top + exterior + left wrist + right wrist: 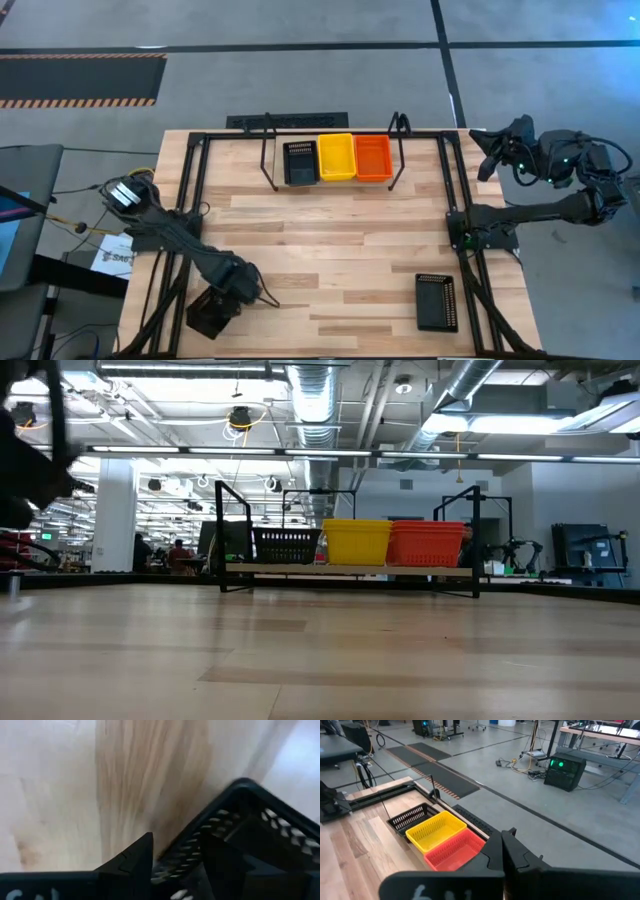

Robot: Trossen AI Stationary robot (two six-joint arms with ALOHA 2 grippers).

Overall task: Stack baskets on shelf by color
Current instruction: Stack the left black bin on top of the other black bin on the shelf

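Three stacks of slotted plastic baskets, black [299, 162], yellow [336, 157] and red [373, 158], sit side by side on the black-framed wood shelf [268, 160]. Another black basket [436, 301] lies apart on the pale wood table [330, 250]. The left gripper [215, 310] straddles a mesh wall of a half-hidden black basket [240, 835]. The right gripper [490, 150], closed and empty, waits beyond the table's edge

Table [330, 230] pale wood, smooth (matt sheen); baskets [336, 158] slotted plastic; shelf [268, 160] pale wood in a thin black metal frame.
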